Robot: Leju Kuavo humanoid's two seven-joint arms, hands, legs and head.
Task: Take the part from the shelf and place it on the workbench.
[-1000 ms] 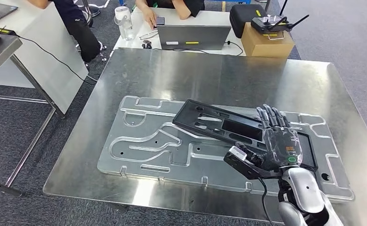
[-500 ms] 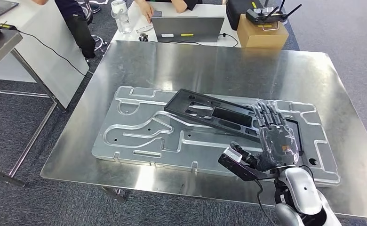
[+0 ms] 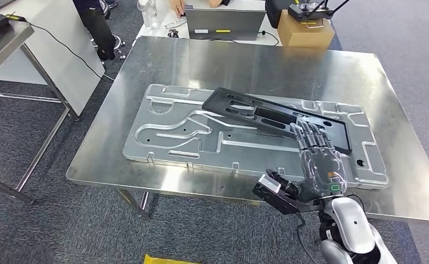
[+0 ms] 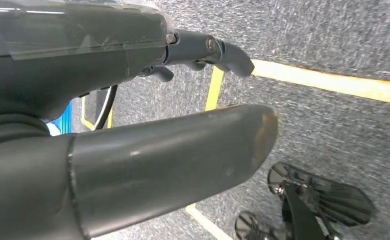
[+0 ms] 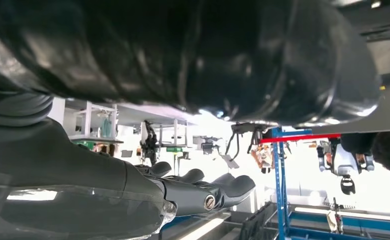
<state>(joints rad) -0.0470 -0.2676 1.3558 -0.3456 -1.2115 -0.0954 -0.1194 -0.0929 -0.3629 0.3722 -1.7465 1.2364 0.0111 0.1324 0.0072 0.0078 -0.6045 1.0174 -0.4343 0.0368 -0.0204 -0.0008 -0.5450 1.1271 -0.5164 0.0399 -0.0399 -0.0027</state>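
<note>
The black frame-shaped part [image 3: 256, 113] lies flat and slanted on a silver fixture plate [image 3: 174, 137] on the steel workbench [image 3: 212, 66]. My right hand [image 3: 317, 159] hovers over the plate's near right side with its fingers stretched out and apart, holding nothing. Its fingertips [image 3: 306, 132] reach the part's near edge; whether they touch it I cannot tell. In the right wrist view the right hand [image 5: 133, 190] has straight fingers with nothing in them. My left hand [image 4: 133, 100] hangs over grey carpet, fingers out, holding nothing.
Behind the workbench stands a table with a laptop [image 3: 225, 23], a cardboard box [image 3: 306, 33] carrying a remote controller, and a bottle [image 3: 149, 14]. A person's legs [image 3: 97, 25] are at the back left, beside a white table [image 3: 36, 49]. Grey carpet surrounds the bench.
The whole picture has shifted, so the camera moved. Against the part, my right hand has drawn back: its fingers covered the part's right end before, now only the tips reach its edge.
</note>
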